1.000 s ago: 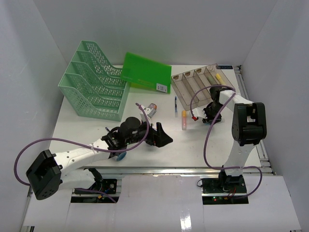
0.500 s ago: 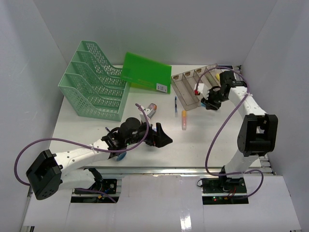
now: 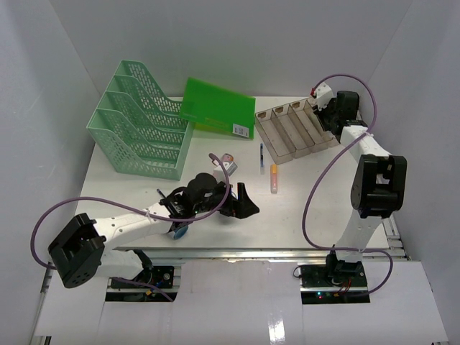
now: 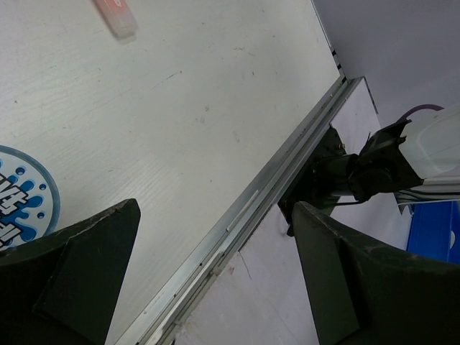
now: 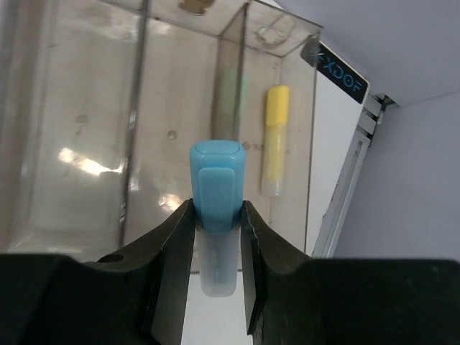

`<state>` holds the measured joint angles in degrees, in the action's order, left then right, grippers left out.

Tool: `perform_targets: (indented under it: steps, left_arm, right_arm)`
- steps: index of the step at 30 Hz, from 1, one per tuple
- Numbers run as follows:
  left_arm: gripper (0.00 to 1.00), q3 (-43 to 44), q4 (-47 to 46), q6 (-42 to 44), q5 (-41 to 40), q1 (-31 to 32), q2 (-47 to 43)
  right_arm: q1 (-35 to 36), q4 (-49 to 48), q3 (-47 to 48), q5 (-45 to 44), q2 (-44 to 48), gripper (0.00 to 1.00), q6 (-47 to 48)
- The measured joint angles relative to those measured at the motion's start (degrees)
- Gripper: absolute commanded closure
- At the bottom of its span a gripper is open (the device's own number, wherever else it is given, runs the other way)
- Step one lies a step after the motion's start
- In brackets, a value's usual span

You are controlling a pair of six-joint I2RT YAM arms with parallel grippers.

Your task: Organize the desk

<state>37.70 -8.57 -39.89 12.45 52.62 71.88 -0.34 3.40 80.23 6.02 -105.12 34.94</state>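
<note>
a blue-capped highlighter (image 5: 215, 188) is pinched by the right gripper (image 5: 215, 215) — a yellow highlighter (image 5: 275, 136) is seen just ahead. the left gripper (image 4: 215, 215) is spread.

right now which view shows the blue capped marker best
Right wrist view: the blue-capped translucent plastic marker is close up, clamped in the right hand at the clear compartmented tray. Top view hides it behind that hand; left wrist view misses it.

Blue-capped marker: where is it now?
In the right wrist view, the blue-capped marker is clamped in the right pincer over the clear tray at the far right of the desk, just left of the yellow marker lying in the tray.
</note>
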Motion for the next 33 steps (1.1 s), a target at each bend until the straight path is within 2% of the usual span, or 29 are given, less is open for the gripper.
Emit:
perform_targets:
  steps: [7, 9, 12, 16, 19, 20, 24, 28, 31, 33]
  left_arm:
    - [0.02, 1.9, 0.0, 0.3, 0.0, 0.0, 3.0]
    - [0.02, 2.3, 0.0, 0.4, 0.0, 0.0, 3.7]
    - [0.02, 3.3, -0.2, 0.5, 0.0, 0.0, 5.5]
    - [0.05, 4.9, -0.6, 0.4, 0.0, 0.0, 9.2]
    - [0.06, 6.5, -0.4, 0.2, 0.0, 0.0, 12.0]
    - [0.06, 7.2, -0.5, 0.1, 0.0, 0.0, 13.0]
    - [0.06, 10.2, 0.0, -0.1, 0.0, 0.0, 16.0]
    - [0.08, 14.0, 0.9, -0.3, -0.3, 0.0, 18.7]
    - [0.13, 17.7, 2.8, -0.6, -1.5, 0.0, 21.6]
    - [0.17, 21.1, 5.1, -0.9, -2.7, 0.0, 24.6]
  right_arm:
    - [-1.7, -5.0, 10.4, -6.9, -11.7, 0.89, -3.5]
    - [-2.0, -5.7, 12.3, -7.7, -13.4, 0.83, -3.9]
    - [-2.3, -6.2, 14.0, -7.8, -14.8, 0.71, -4.1]
    - [-2.3, -6.6, 14.5, -7.4, -15.3, 0.47, -4.0]
    - [-2.3, -6.7, 14.5, -6.3, -15.3, 0.25, -3.5]
    - [-2.3, -6.7, 14.5, -5.9, -15.3, 0.22, -3.4]
    - [-2.3, -7.1, 12.8, -4.4, -14.6, 0.18, -3.2]
    - [-2.6, -1.9, 9.1, 0.8, -10.2, 0.10, -3.2]
    - [-3.2, 6.8, 6.7, 11.5, -3.6, 0.10, -1.5]
    - [-3.6, 11.0, 1.1, 19.8, 4.5, 0.10, -0.6]
